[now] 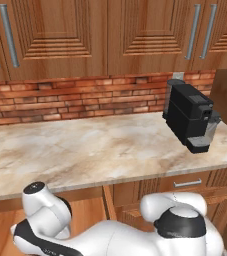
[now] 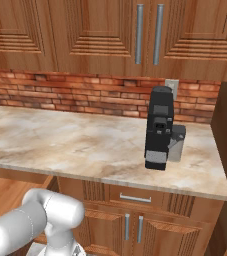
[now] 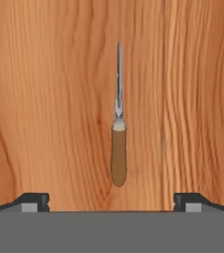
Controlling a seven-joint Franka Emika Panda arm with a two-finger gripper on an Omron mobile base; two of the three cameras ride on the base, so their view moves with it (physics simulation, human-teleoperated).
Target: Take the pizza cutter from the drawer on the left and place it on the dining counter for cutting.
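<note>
One pizza cutter (image 3: 118,123) on the drawer (image 3: 44,99) floor, gripper (image 3: 111,201) spread wide above, gripping nothing.
One black coffee machine (image 1: 190,116) near the marble counter's (image 1: 85,150) right end; brick backsplash (image 1: 60,97).

Glossy white arm (image 1: 135,235); dark joints

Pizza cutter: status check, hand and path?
Hand open, fingertips wide apart, holding nothing. Pizza cutter lying in the drawer, wheel seen edge-on, handle toward the hand, centred between the fingertips. Nothing in the way.
</note>
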